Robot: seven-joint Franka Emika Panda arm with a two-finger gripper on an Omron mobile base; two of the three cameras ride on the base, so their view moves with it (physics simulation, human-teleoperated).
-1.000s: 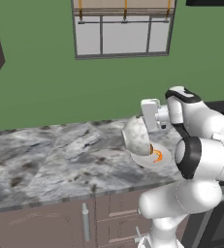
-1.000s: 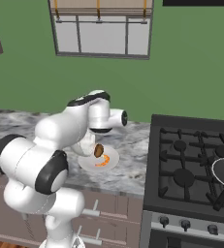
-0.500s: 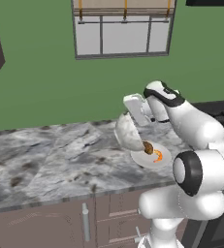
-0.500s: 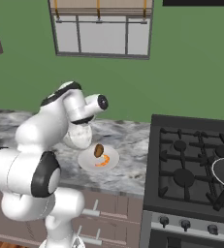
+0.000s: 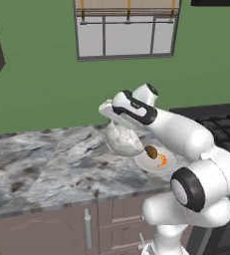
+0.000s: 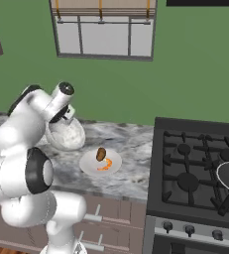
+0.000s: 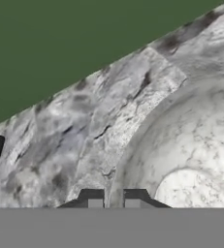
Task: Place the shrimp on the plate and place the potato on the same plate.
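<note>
Resting together mid-plate (image 6: 88, 166), shrimp (image 6: 106, 165) and potato (image 6: 101, 154) sit clear of its rim.

Lighting: even, bright, diffuse; source not discernible. Shadows: faint, soft, beneath the plate (image 6: 88, 164) and the white bowl (image 6: 65, 135). Glare: slight sheen on the white arm (image 5: 186, 134). Sharpness: rendered, mildly soft throughout; marbled counter (image 7: 84, 135) texture smeared in the hand view. Edge distortion: none evident.
</note>
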